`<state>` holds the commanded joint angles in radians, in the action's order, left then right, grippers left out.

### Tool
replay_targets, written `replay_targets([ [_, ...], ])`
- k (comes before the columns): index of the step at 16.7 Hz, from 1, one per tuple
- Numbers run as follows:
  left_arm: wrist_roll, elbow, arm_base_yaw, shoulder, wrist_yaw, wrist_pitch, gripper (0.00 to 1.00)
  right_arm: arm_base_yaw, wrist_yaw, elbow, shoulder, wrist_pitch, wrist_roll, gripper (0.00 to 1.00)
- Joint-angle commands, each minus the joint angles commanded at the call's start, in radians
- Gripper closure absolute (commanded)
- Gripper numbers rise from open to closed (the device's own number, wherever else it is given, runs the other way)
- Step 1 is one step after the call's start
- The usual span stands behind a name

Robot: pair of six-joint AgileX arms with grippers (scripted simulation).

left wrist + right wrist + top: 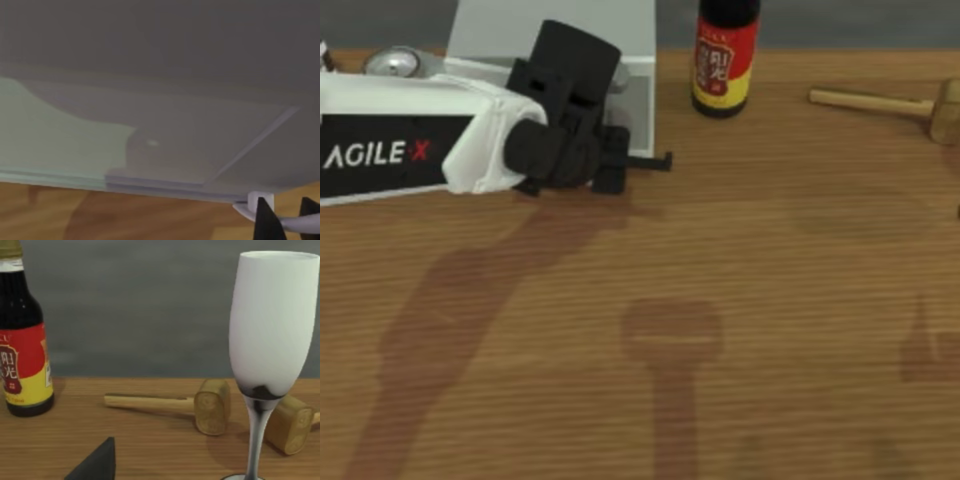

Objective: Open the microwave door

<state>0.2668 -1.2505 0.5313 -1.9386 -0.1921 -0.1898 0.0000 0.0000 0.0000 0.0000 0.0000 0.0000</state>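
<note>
Left arm's black pincer (pixel 620 165) sat at the front right corner of the boxy white-grey microwave (pixel 555 35), at the surface's far left edge. Its fingers straddled the vertical white handle strip (pixel 260 202) of the grey translucent-windowed microwave door (pixel 165 135), which looked only slightly ajar; whether clenched, cannot tell. The right pincer (pixel 95 462) was parked well off right; its state was unclear.

Wooden table (pixel 770 300): microwave (pixel 560 40), sauce bottle (pixel 724 57), mallet (pixel 890 105).

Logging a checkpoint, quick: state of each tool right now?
Left tool, at the white boxy microwave's front: cannot tell.
Right tool, only partly in view: cannot tell.
</note>
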Motion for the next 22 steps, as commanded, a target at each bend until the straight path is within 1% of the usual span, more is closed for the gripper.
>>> replay_targets([
  [4, 0.000, 0.000, 0.000, 0.000, 0.000, 0.000, 1.00, 0.000, 0.000, 0.000, 0.000, 0.000, 0.000, 0.00],
  [6, 0.002, -0.001, 0.007, 0.000, 0.009, 0.001, 1.00, 0.000, 0.000, 0.000, 0.000, 0.000, 0.000, 0.00],
  [11, -0.047, 0.043, -0.012, 0.031, 0.039, 0.022, 1.00, 0.000, 0.000, 0.000, 0.000, 0.000, 0.000, 0.00],
  [22, -0.049, 0.045, -0.013, 0.031, 0.040, 0.022, 1.00, 0.000, 0.000, 0.000, 0.000, 0.000, 0.000, 0.00],
])
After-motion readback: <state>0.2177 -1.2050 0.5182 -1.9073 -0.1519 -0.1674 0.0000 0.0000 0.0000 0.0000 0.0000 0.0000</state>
